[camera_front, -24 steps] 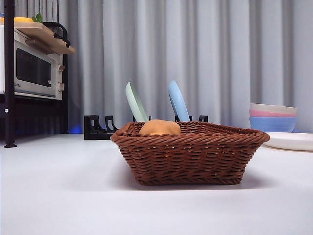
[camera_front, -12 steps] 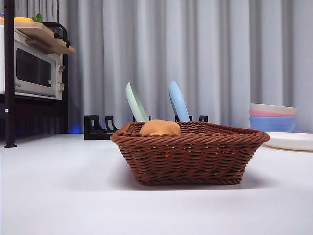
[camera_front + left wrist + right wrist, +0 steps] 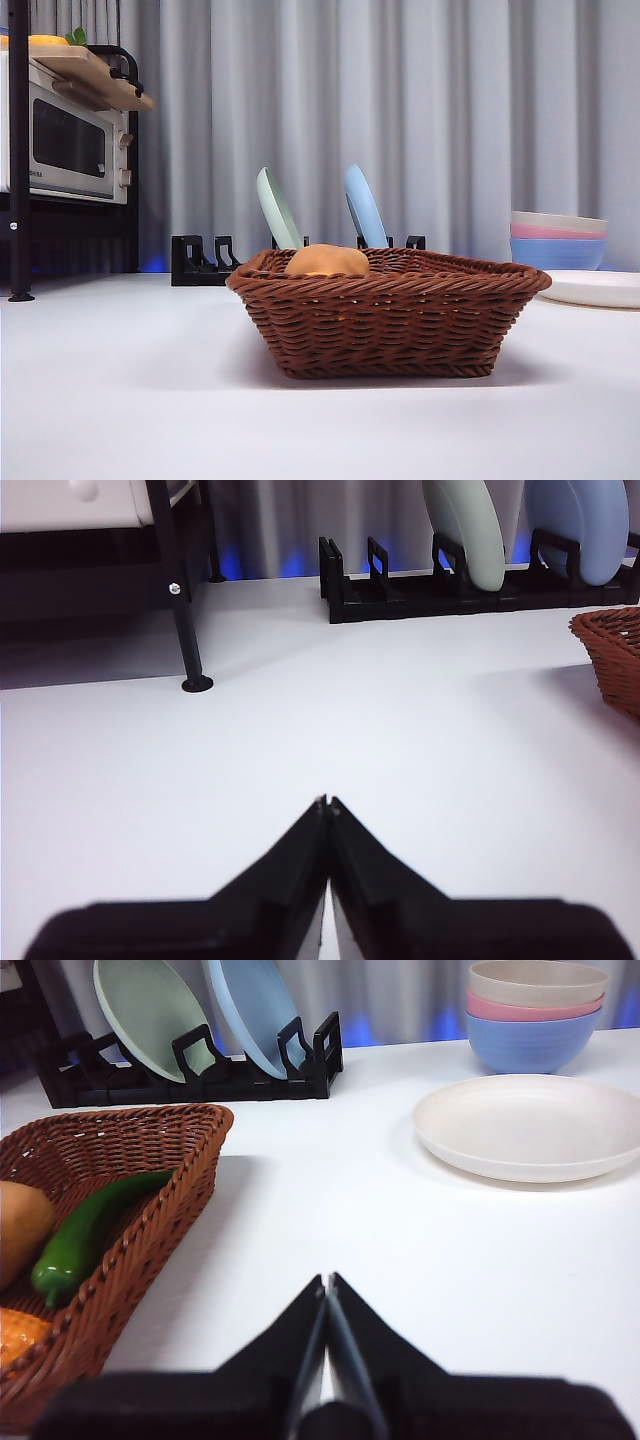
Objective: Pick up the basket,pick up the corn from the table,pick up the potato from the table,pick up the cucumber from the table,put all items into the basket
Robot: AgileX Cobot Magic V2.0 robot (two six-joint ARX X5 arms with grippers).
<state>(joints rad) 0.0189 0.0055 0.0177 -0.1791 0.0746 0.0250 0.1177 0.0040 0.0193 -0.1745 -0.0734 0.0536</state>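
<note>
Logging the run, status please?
Both grippers shut, empty. Potato, cucumber, corn in basket. Nothing in the way.

The basket [image 3: 390, 315] is rough woven wicker, dark reddish-brown, with a braided rim. In it, the cucumber [image 3: 85, 1230] looks glossy and smooth, the potato [image 3: 327, 261] matt tan, the corn [image 3: 18, 1332] shiny and bumpy. The table [image 3: 120, 400] is smooth, matt white. The cream plate [image 3: 530, 1125] looks smooth, faintly satin plastic.

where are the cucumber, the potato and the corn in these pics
cucumber [image 3: 85, 1230]: right wrist view, middle of its green body, lying in the basket.
potato [image 3: 18, 1228]: right wrist view, its tan side at the picture's edge.
corn [image 3: 15, 1332]: right wrist view, its orange bumpy top.
</note>
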